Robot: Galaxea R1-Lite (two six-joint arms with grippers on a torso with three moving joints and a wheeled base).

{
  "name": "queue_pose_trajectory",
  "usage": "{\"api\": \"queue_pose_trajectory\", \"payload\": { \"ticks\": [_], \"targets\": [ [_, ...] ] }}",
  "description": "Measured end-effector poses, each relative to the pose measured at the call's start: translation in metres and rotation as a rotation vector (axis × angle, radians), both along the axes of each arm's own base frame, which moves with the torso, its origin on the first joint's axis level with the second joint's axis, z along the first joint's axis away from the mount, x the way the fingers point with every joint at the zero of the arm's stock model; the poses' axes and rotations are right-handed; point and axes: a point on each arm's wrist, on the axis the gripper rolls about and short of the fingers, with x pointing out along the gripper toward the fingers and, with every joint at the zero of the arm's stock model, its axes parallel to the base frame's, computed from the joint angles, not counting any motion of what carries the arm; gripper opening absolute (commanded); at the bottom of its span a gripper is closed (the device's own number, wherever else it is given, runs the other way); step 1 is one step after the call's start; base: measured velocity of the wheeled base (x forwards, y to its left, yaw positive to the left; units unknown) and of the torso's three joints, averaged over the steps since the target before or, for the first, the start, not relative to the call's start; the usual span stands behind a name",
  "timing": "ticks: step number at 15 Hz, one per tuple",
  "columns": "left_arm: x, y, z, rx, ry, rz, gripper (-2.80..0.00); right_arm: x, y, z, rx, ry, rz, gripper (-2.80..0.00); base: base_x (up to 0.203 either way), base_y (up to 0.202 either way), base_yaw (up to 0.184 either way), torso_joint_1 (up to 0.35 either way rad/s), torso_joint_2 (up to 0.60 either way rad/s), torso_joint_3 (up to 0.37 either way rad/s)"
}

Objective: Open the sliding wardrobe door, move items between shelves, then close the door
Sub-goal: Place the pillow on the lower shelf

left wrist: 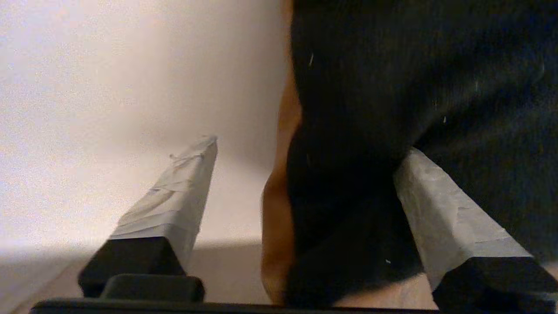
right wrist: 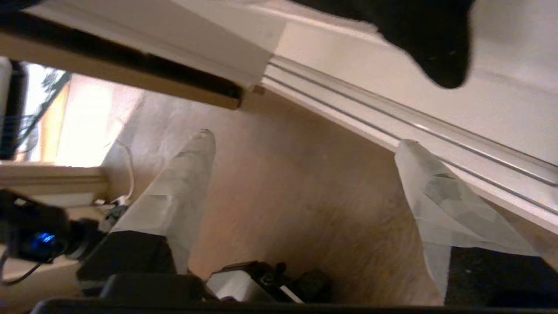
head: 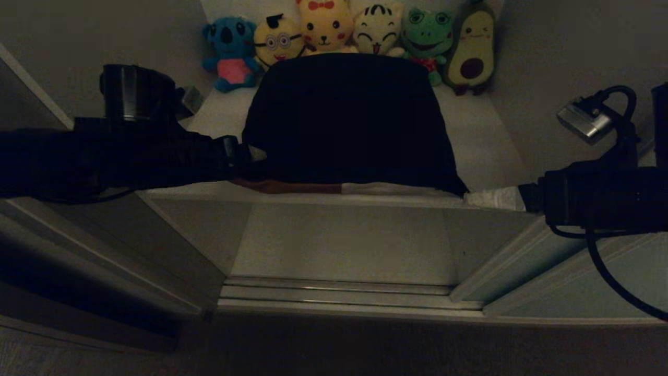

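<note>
A folded black garment [head: 347, 120] tops a stack on the upper shelf [head: 482, 141], over a rust-brown one [head: 287, 186] and a pale knit [head: 396, 189]. My left gripper [head: 250, 155] is at the stack's front left corner. In the left wrist view it [left wrist: 311, 145] is open, its taped fingers [left wrist: 178, 205] spread wide around the black garment [left wrist: 392, 87] and rust-brown edge [left wrist: 279, 209]. My right gripper [head: 493, 198] sits just off the front right corner. It [right wrist: 305, 137] is open with nothing between its fingers [right wrist: 436, 205]; the black garment's corner [right wrist: 436, 43] hangs beyond.
A row of plush toys [head: 365, 36] lines the shelf's back. The lower shelf [head: 339, 240] lies below, with the door track [head: 339, 295] in front. Pale grey-green sliding wardrobe door panels [head: 584, 284] flank the opening. Brown floor [right wrist: 305, 209] shows under the right gripper.
</note>
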Motion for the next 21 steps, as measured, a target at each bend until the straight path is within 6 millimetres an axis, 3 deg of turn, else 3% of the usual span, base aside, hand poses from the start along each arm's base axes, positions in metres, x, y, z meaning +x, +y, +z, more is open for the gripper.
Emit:
{"api": "queue_pose_trajectory", "payload": {
  "ticks": [4, 8, 11, 14, 21],
  "targets": [
    [0.008, 0.002, -0.004, -0.166, -0.012, -0.107, 0.00, 0.008, 0.001, -0.003, 0.011, -0.023, 0.005, 0.00, 0.000, 0.000, 0.000, 0.000, 0.00, 0.000],
    [0.005, 0.018, 0.013, -0.361, 0.033, -0.224, 0.00, 0.011, 0.001, -0.009, 0.015, -0.001, 0.026, 0.00, 0.000, 0.000, 0.000, 0.000, 0.00, 0.000],
    [0.004, 0.021, 0.016, -0.381, 0.039, -0.236, 0.00, 0.017, -0.002, -0.009, 0.024, -0.009, 0.020, 0.00, 0.000, 0.000, 0.000, 0.000, 0.00, 0.000],
    [0.004, 0.021, 0.006, -0.374, 0.067, -0.228, 0.00, 0.029, -0.008, -0.010, 0.088, -0.009, 0.002, 0.00, 0.000, 0.000, 0.000, 0.000, 0.00, 0.000],
    [0.007, 0.017, 0.000, -0.349, 0.073, -0.241, 0.00, 0.047, -0.037, -0.026, 0.101, -0.014, -0.075, 0.00, 0.000, 0.000, 0.000, 0.000, 0.00, 0.000]
  ]
}}
